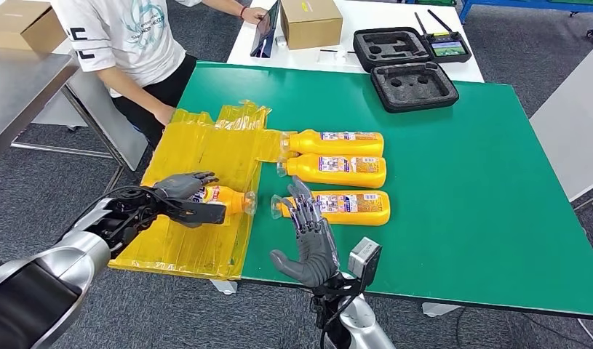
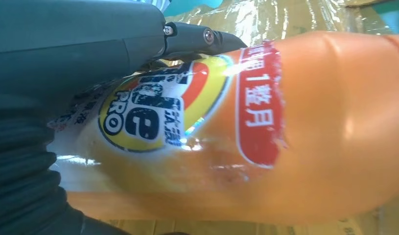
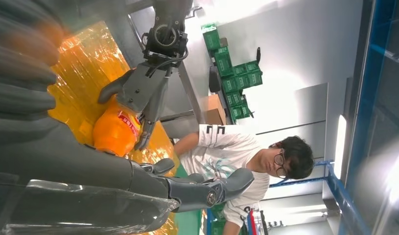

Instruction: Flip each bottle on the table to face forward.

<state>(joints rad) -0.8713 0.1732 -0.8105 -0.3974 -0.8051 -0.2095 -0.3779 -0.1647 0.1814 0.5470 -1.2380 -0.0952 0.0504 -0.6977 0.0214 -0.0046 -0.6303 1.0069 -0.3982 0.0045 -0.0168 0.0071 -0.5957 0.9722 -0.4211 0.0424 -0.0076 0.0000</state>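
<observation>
Three yellow bottles lie side by side on the green table [image 1: 482, 189], necks to the left: the far bottle [image 1: 340, 141], the middle bottle [image 1: 340, 170] and the near bottle [image 1: 348, 207]. A fourth bottle [image 1: 226, 198] lies on the yellow plastic sheet [image 1: 206, 145], and my left hand [image 1: 182, 195] is open over its body. Up close its front label [image 2: 148, 110] and orange side [image 2: 324, 137] show under my dark fingers [image 2: 197, 36]. From the right wrist, my left hand [image 3: 143, 93] is open over that bottle [image 3: 111, 134]. My right hand [image 1: 308, 236] is open, fingers spread beside the near bottle's neck.
Two black foam cases [image 1: 413, 86] [image 1: 395, 45] sit at the table's far edge. Behind it a white table [image 1: 366, 51] carries a cardboard box [image 1: 311, 22] and a tablet [image 1: 265, 30]. A person [image 1: 126, 43] stands at the far left corner, close to the yellow sheet.
</observation>
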